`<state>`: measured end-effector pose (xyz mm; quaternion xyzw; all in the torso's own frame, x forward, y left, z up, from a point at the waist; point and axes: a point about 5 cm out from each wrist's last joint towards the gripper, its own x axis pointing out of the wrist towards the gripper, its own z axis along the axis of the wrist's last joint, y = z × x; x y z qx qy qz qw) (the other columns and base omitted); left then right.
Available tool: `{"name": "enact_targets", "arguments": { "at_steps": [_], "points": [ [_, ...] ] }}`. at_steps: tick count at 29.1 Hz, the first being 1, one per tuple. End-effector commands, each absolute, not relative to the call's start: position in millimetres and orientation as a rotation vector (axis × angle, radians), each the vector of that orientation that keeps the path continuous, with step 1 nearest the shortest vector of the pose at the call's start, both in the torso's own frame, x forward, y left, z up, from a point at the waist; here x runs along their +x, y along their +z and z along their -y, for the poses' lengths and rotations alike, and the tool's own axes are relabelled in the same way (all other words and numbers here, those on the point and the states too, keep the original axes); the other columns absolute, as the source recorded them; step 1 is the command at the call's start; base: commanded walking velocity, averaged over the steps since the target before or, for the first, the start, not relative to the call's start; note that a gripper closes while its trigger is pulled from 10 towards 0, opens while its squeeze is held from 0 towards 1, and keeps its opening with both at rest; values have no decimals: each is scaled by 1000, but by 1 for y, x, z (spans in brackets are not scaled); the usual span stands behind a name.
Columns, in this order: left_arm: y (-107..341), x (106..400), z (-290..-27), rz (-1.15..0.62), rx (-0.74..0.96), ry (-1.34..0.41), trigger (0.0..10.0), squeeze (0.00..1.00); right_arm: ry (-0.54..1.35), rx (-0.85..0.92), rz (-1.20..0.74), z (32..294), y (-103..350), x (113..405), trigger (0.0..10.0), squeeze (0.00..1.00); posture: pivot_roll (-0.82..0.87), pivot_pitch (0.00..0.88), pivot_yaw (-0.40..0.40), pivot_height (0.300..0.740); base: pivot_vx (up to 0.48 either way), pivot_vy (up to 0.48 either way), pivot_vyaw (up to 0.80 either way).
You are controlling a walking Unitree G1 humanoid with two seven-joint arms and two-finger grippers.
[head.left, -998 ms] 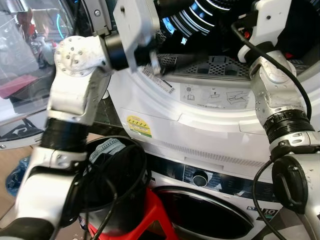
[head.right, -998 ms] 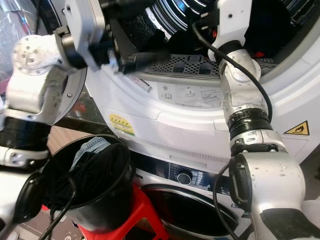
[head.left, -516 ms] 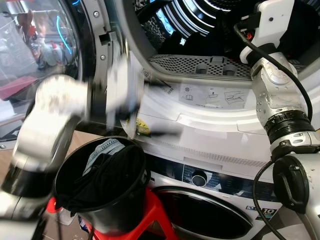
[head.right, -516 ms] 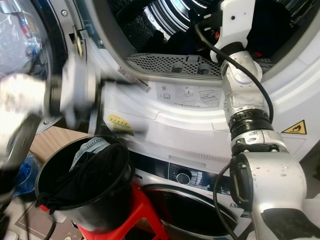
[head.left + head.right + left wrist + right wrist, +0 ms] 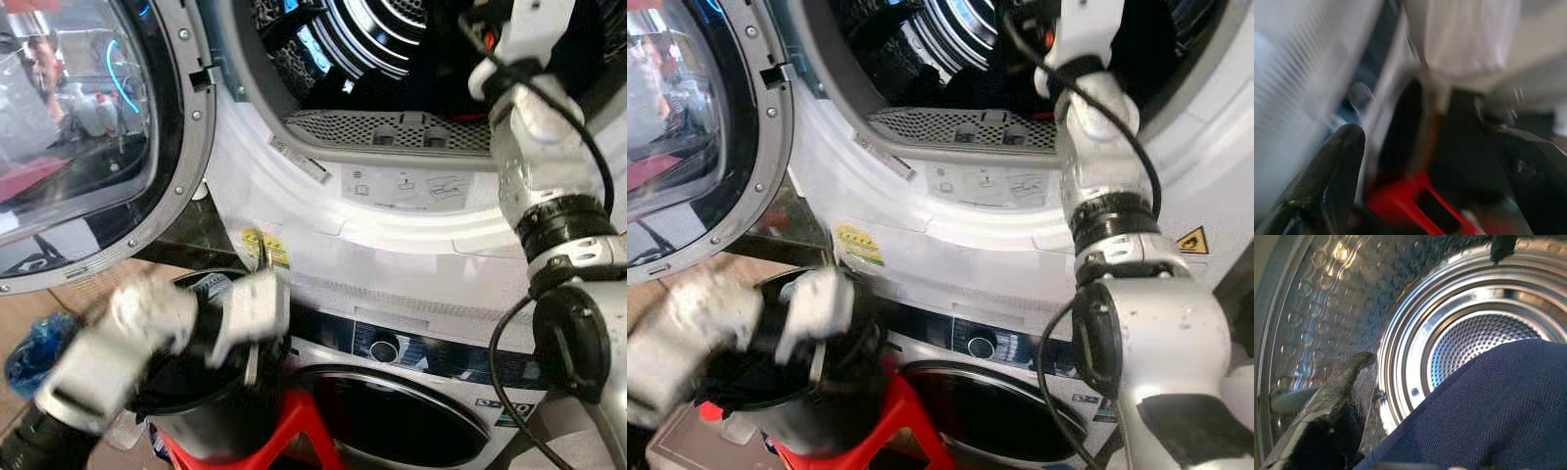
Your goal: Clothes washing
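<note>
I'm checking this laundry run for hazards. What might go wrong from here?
The left arm is swinging fast and blurred at the black bucket perched on a red stool; it might knock it over. Inside the drum, dark blue fabric drapes by the right gripper's finger and might snag.

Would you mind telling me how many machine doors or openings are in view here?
2. The upper drum stands open, its round door swung out to the robot's left. The lower machine's door is shut, beside the red stool. Others may be out of frame.
</note>
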<state>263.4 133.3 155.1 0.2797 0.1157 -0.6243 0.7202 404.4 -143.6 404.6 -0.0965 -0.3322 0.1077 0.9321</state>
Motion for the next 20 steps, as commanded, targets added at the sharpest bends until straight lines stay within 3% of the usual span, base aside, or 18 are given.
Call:
{"name": "enact_targets", "arguments": {
  "at_steps": [1,5,9,15,17,20],
  "points": [
    [136,265,-137,-296,616,-1352,10000,0,247,-196,699,132,411,403,10000,0,-42,15,137,740,0,0,0],
    [78,264,-136,-384,443,-1246,10000,0,260,-187,693,123,412,403,10000,0,-48,13,136,740,0,0,0],
    [57,269,-128,-399,314,-1176,10000,0,273,-187,689,114,415,403,10000,0,-54,11,133,740,0,0,0],
    [27,273,-128,-453,323,-1077,10000,0,278,-186,673,101,417,403,10000,0,-53,9,130,740,0,0,0],
    [12,279,-137,-486,292,-889,10000,0,279,-176,634,92,415,405,10000,0,-51,6,128,740,0,0,0],
    [3,280,-147,-514,300,-753,10000,0,278,-154,630,87,416,405,10000,0,-43,2,122,740,0,0,0]
  ]
}}
